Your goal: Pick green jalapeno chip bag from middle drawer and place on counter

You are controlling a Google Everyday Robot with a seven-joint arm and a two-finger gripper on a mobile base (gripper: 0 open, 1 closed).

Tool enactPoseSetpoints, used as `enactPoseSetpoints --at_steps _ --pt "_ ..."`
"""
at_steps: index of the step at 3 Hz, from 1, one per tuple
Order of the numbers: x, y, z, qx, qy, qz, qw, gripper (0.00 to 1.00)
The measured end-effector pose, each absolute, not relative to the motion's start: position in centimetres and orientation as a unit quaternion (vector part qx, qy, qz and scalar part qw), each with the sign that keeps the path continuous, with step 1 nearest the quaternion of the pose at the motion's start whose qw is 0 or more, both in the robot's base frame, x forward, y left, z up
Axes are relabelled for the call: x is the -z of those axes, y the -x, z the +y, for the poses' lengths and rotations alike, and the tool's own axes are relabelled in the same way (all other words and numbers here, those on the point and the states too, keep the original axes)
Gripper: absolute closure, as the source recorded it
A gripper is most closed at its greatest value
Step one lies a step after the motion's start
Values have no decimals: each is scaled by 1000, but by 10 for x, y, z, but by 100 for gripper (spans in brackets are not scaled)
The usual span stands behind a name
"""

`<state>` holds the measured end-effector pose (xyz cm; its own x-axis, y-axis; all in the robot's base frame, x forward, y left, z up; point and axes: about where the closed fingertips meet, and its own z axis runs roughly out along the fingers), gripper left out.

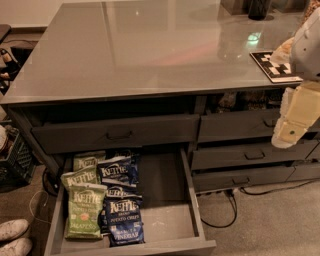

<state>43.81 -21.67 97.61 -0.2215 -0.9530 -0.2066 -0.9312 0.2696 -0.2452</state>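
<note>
The middle drawer [162, 202] is pulled open at the lower left of the camera view. Three light-green jalapeno chip bags lie along its left side: one in front [85, 216], one behind it [79, 178] and one at the back [89, 160]. Dark blue Kettle bags [123, 220] lie beside them. The glossy grey counter [150, 45] spans the top of the view. My gripper [294, 120] hangs at the right edge, in front of the right-hand drawers, far from the bags and holding nothing that I can see.
A black-and-white marker card [275, 65] lies on the counter's right side, and a dark object [258, 7] stands at its far edge. Closed drawers with bar handles [120, 134] flank the open one. A cable [231, 209] runs on the carpet; a crate [17, 156] and shoes [12, 236] sit left.
</note>
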Motion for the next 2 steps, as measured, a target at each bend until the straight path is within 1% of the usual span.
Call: enactPoseSetpoints --at_steps 1,2 --pt "-970 -433 -212 34 605 778 163 0" --pt "-943 -426 -189 24 607 780 148 0"
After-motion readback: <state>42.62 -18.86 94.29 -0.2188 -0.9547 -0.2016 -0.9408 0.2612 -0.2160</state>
